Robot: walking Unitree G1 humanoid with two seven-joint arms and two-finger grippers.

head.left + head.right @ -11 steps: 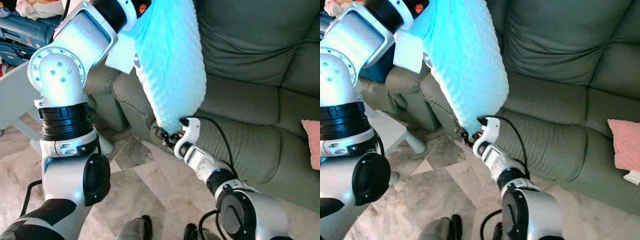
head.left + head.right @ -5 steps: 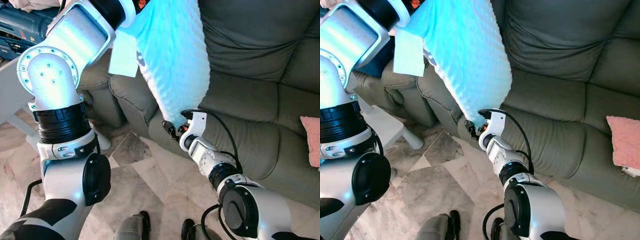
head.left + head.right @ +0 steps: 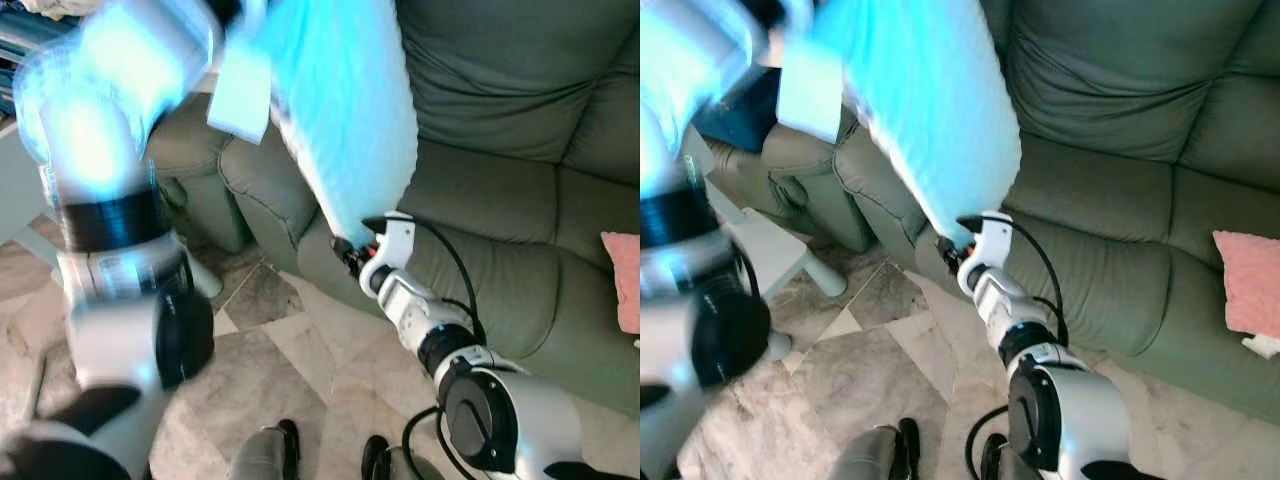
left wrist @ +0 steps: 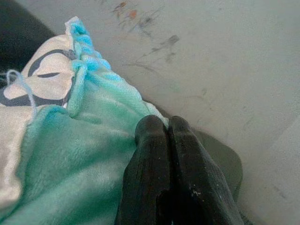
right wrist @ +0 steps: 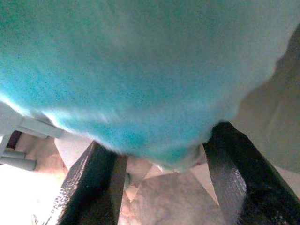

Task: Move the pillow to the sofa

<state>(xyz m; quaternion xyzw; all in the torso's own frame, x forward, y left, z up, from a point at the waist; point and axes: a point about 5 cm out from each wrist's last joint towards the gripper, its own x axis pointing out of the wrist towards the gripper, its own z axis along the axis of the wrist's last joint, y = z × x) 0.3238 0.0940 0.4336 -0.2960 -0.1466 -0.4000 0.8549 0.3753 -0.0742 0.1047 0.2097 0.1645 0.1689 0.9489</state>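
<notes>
Left gripper (image 4: pixel 159 129): fingers pressed together, pinching the top edge of the pillow (image 3: pixel 345 110) beside its label.
Right gripper (image 5: pixel 157 161): fingers spread wide, the pillow's bottom corner between them, not yet clamped as far as I could judge.
Pillow from the claws: it hung below the left gripper, long axis running steeply down to the right gripper (image 3: pixel 352 257) at its lower tip.
Nearer arm: both were on it; the left carried the weight.
Pillow's place: in the air, in front of the sofa (image 3: pixel 500 200) seat, near its armrest.
Pillow's look: turquoise, plush, dimpled, with a white tag.
</notes>
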